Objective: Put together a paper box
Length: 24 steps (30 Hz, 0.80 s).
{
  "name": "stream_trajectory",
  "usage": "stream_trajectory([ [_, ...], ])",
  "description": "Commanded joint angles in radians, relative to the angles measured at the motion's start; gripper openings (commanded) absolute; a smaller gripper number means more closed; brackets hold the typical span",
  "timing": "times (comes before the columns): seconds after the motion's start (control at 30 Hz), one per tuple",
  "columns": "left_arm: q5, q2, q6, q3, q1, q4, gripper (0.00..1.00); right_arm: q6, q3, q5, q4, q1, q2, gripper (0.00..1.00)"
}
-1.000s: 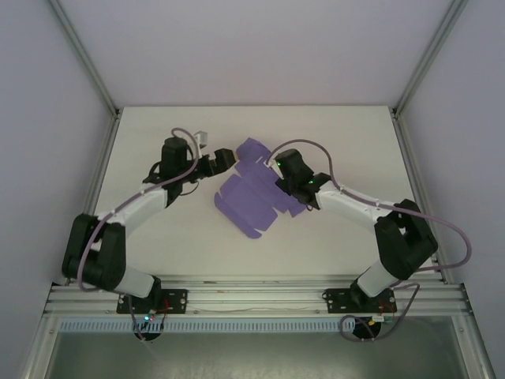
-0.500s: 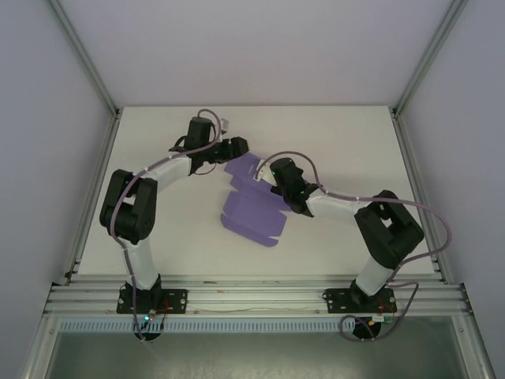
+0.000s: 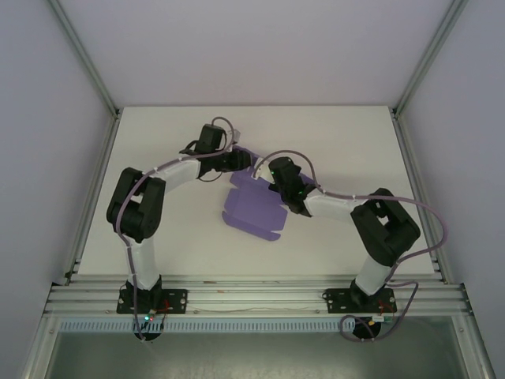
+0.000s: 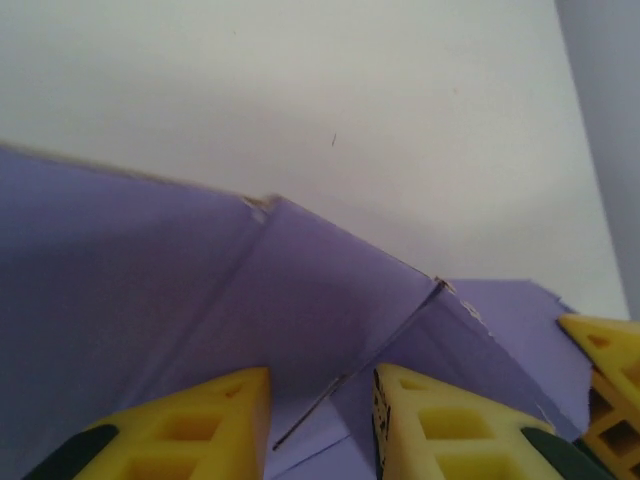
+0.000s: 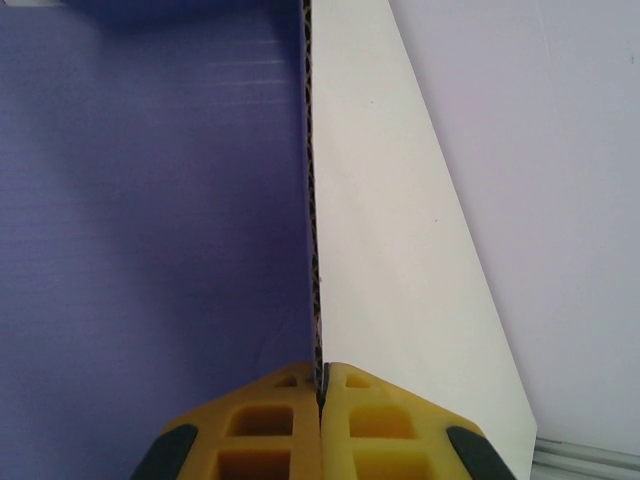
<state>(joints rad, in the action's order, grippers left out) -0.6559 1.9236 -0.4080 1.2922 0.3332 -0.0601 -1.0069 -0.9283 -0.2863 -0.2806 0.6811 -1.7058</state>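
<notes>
Right gripper clamps the paper box edge; sheet cut off left.

Item, your left wrist view: paper box, lavender card, spread over the lower left and centre of the frame, with creases meeting near the middle and a raised flap edge running down toward bottom centre. Left gripper at the bottom edge, its two yellow lattice fingers standing apart with that flap edge between them. Third yellow finger at your lower right, against the card. White table above; grey wall at upper right.
</notes>
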Motion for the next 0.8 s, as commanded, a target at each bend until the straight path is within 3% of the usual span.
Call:
stream_trajectory([
  [0.0, 0.084, -0.009, 0.078, 0.056, 0.049, -0.084, 0.33, 0.018, 0.017, -0.025, -0.043, 0.020, 0.020, 0.00],
  [0.2, 0.158, -0.043, 0.068, 0.067, 0.083, -0.110, 0.37, 0.054, 0.051, -0.042, -0.073, 0.030, 0.059, 0.00],
  [0.4, 0.260, -0.193, 0.084, -0.078, 0.073, -0.116, 0.62, 0.064, 0.099, -0.064, -0.074, 0.029, 0.111, 0.00],
  [0.6, 0.303, -0.402, 0.052, -0.312, -0.017, -0.083, 0.87, 0.073, 0.126, -0.075, -0.061, 0.029, 0.143, 0.00],
  [0.77, 0.345, -0.421, 0.030, -0.397, -0.107, -0.092, 0.90, 0.084, 0.134, -0.061, -0.068, 0.030, 0.146, 0.00],
])
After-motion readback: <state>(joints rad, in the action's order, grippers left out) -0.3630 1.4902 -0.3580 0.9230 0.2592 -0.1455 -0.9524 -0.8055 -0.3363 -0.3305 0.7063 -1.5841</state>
